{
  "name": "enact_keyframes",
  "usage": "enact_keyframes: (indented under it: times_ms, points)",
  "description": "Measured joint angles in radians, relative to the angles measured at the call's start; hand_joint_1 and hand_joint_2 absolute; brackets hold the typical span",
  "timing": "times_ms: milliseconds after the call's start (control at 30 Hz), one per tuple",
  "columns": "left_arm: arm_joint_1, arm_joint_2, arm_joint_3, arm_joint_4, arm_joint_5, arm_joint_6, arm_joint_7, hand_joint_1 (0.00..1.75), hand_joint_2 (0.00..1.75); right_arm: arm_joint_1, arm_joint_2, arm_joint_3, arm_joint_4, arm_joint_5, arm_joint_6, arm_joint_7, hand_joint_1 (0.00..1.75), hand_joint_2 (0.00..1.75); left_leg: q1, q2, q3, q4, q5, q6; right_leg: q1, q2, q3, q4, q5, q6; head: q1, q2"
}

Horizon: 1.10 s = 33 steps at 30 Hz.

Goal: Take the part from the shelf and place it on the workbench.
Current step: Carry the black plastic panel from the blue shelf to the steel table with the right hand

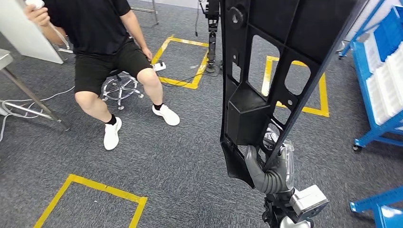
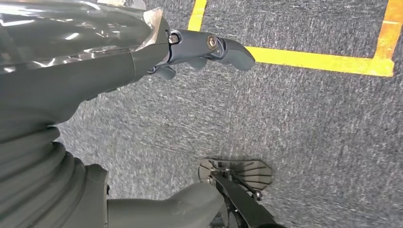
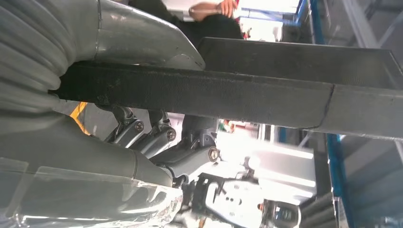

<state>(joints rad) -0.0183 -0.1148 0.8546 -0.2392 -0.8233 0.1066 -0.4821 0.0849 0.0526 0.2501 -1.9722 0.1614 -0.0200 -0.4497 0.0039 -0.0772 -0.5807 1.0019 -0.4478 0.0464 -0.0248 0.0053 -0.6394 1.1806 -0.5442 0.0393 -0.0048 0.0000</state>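
A long black plastic part (image 1: pixel 266 61), ribbed and pierced with cut-outs, is held upright by the right hand (image 1: pixel 271 171) at about five o'clock in the head view. The part rises from the hand to the top edge of the picture, leaning slightly toward one o'clock. The grey thumb is wrapped across the part's lower front, and the other fingers are closed behind it, so the hand is clamped on the part's bottom end. In the right wrist view the same part (image 3: pixel 266 90) is seen as a dark bar crossing the picture, with the right hand (image 3: pixel 142 137) closed around it, the thumb on one side and the darker fingers (image 3: pixel 161 135) on the other.

The left hand (image 2: pixel 157 57) is seen in the left wrist view hanging above grey carpet (image 2: pixel 294 123); its fingers (image 2: pixel 223 47) are apart from the thumb and nothing is held in them. Yellow floor tape (image 2: pixel 323 61) is seen beyond the fingertips.

At ten o'clock in the head view a person (image 1: pixel 104 52) in black clothes and white shoes is seated on a wheeled stool (image 1: pixel 121 88). Blue racking (image 1: pixel 380 85) with white bins stands at three o'clock. Yellow tape squares (image 1: pixel 90 190) are marked on the carpet at seven and twelve o'clock.
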Motion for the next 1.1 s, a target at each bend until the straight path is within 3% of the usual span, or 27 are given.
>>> enact_keyframes:
  times_ms: [33, 67, 133, 200, 267, 333, 400, 433, 500, 567, 633, 700, 767, 833, 900, 933, 967, 1033, 1100]
  points:
    - [-0.002, -0.001, 0.001, 0.0, 0.003, 0.002, -0.003, 0.0, 1.75, -0.007, 0.0, 0.003, 0.002, 0.0, 0.0, 0.001, 1.75, 1.75, 0.0, -0.011, -0.002, 0.007, -0.004, -0.006, -0.004, 0.016, 0.026, -0.063, 0.026, 0.007, 0.001, 0.0]
    - [-0.004, -0.002, 0.002, 0.0, 0.006, 0.004, -0.006, 0.0, 1.75, -0.016, -0.001, 0.005, 0.002, -0.002, 0.0, 0.005, 1.75, 1.75, -0.001, -0.022, -0.006, 0.014, -0.008, -0.013, -0.007, 0.027, 0.048, -0.11, 0.044, 0.008, 0.0, 0.0]
    - [-0.006, -0.002, 0.003, 0.0, 0.008, 0.006, -0.015, 0.0, 1.75, -0.036, -0.004, 0.007, 0.004, -0.009, -0.006, 0.018, 1.75, 1.75, 0.0, -0.036, -0.014, 0.022, -0.014, -0.025, -0.006, 0.033, 0.063, -0.141, 0.054, -0.005, -0.002, 0.0]
    - [-0.006, 0.001, 0.004, 0.0, 0.008, 0.0, -0.025, 0.0, 1.75, -0.06, -0.006, 0.007, 0.006, -0.02, -0.018, 0.031, 1.75, 1.75, 0.005, -0.037, -0.018, 0.024, -0.015, -0.034, -0.006, 0.018, 0.066, -0.144, 0.057, -0.02, -0.005, 0.0]
    - [-0.006, 0.007, 0.005, 0.001, 0.005, -0.009, -0.027, 0.0, 1.75, -0.081, -0.007, 0.007, 0.007, -0.028, -0.03, 0.042, 1.75, 1.75, 0.007, 0.007, -0.036, 0.066, -0.04, -0.043, -0.007, 0.001, 0.069, -0.147, 0.059, -0.032, -0.01, 0.0]
    - [-0.01, 0.013, 0.005, 0.001, 0.002, -0.013, -0.018, 0.0, 1.75, -0.086, -0.007, 0.005, 0.007, -0.033, -0.038, 0.055, 1.75, 1.75, 0.008, 0.057, -0.09, 0.176, -0.097, -0.051, -0.003, -0.018, 0.071, -0.148, 0.057, -0.042, -0.015, 0.0]
    - [-0.01, 0.016, 0.005, 0.001, -0.002, -0.012, 0.001, 0.0, 1.75, -0.077, -0.006, 0.003, 0.007, -0.036, -0.04, 0.065, 1.75, 1.75, 0.01, 0.071, -0.148, 0.281, -0.133, -0.055, 0.001, -0.041, 0.071, -0.148, 0.053, -0.047, -0.015, 0.0]
    - [-0.009, 0.016, 0.005, 0.002, -0.004, -0.011, 0.009, 0.0, 1.75, -0.071, -0.006, 0.002, 0.007, -0.036, -0.039, 0.067, 1.75, 1.75, 0.01, 0.074, -0.158, 0.293, -0.127, -0.055, 0.002, -0.052, 0.072, -0.148, 0.051, -0.049, -0.015, 0.0]
    - [-0.006, 0.016, 0.005, 0.003, -0.006, -0.006, 0.018, 0.0, 1.75, -0.062, -0.005, 0.002, 0.007, -0.037, -0.036, 0.061, 1.75, 1.75, 0.009, 0.086, -0.118, 0.207, -0.068, -0.049, 0.003, -0.071, 0.077, -0.148, 0.046, -0.049, -0.015, 0.0]
    - [-0.007, 0.016, 0.005, 0.002, -0.008, 0.001, 0.018, 0.0, 1.75, -0.06, -0.004, 0.001, 0.007, -0.039, -0.032, 0.052, 1.75, 1.75, 0.001, 0.123, -0.056, 0.083, -0.019, -0.037, 0.008, -0.087, 0.082, -0.148, 0.041, -0.045, -0.015, 0.0]
    - [-0.01, 0.015, 0.005, 0.002, -0.012, 0.006, 0.008, 0.0, 1.75, -0.06, -0.003, 0.0, 0.008, -0.039, -0.031, 0.047, 1.75, 1.75, -0.009, 0.139, -0.034, 0.034, -0.012, -0.027, 0.013, -0.103, 0.086, -0.149, 0.035, -0.036, -0.014, 0.0]
    - [-0.012, 0.014, 0.005, 0.002, -0.016, 0.007, -0.007, 0.0, 1.75, -0.06, -0.003, 0.0, 0.008, -0.039, -0.03, 0.045, 1.75, 1.75, -0.01, 0.117, -0.031, 0.025, -0.01, -0.016, 0.015, -0.116, 0.09, -0.151, 0.03, -0.026, -0.014, 0.0]
    - [-0.013, 0.012, 0.004, 0.002, -0.024, 0.007, -0.016, 0.0, 1.75, -0.058, -0.003, -0.001, 0.007, -0.039, -0.03, 0.043, 1.75, 1.75, -0.005, 0.095, -0.018, 0.009, -0.001, -0.007, 0.015, -0.088, 0.083, -0.123, 0.013, -0.022, -0.012, 0.0]
    - [-0.017, 0.008, 0.004, 0.002, -0.03, 0.006, -0.018, 0.0, 1.75, -0.05, -0.005, -0.005, 0.005, -0.038, -0.031, 0.041, 1.75, 1.75, -0.002, 0.074, -0.009, 0.001, 0.003, -0.001, 0.013, -0.038, 0.035, -0.02, -0.031, -0.027, -0.006, 0.0]
    - [-0.02, 0.007, 0.004, 0.002, -0.032, 0.003, -0.018, 0.0, 1.75, -0.042, -0.006, -0.008, 0.004, -0.037, -0.031, 0.039, 1.75, 1.75, -0.001, 0.048, -0.008, 0.001, 0.002, 0.002, 0.012, -0.017, -0.031, 0.097, -0.069, -0.029, -0.004, 0.0]
    - [-0.02, 0.007, 0.004, 0.002, -0.032, 0.002, -0.018, 0.0, 1.75, -0.039, -0.007, -0.01, 0.004, -0.036, -0.031, 0.039, 1.75, 1.75, -0.001, 0.034, -0.007, 0.002, 0.001, 0.002, 0.011, -0.014, -0.047, 0.115, -0.067, -0.023, -0.003, 0.0]
    - [-0.02, 0.006, 0.004, 0.002, -0.033, 0.001, -0.018, 0.0, 1.75, -0.037, -0.007, -0.011, 0.003, -0.036, -0.032, 0.039, 1.75, 1.75, -0.001, 0.02, -0.005, 0.003, 0.0, 0.0, 0.01, -0.012, -0.044, 0.096, -0.049, -0.015, -0.003, 0.0]
    - [-0.019, 0.005, 0.004, 0.002, -0.035, -0.001, -0.018, 0.0, 1.75, -0.037, -0.007, -0.013, 0.0, -0.031, -0.034, 0.039, 1.75, 1.75, 0.001, -0.008, -0.003, 0.008, -0.005, -0.007, 0.003, 0.01, 0.006, -0.031, 0.015, 0.005, -0.002, 0.0]
    - [-0.019, 0.004, 0.003, 0.002, -0.038, -0.002, -0.018, 0.0, 1.75, -0.035, -0.007, -0.015, -0.007, -0.023, -0.036, 0.039, 1.75, 1.75, -0.001, -0.029, -0.007, 0.017, -0.012, -0.018, -0.002, 0.033, 0.049, -0.129, 0.054, 0.005, -0.001, 0.0]
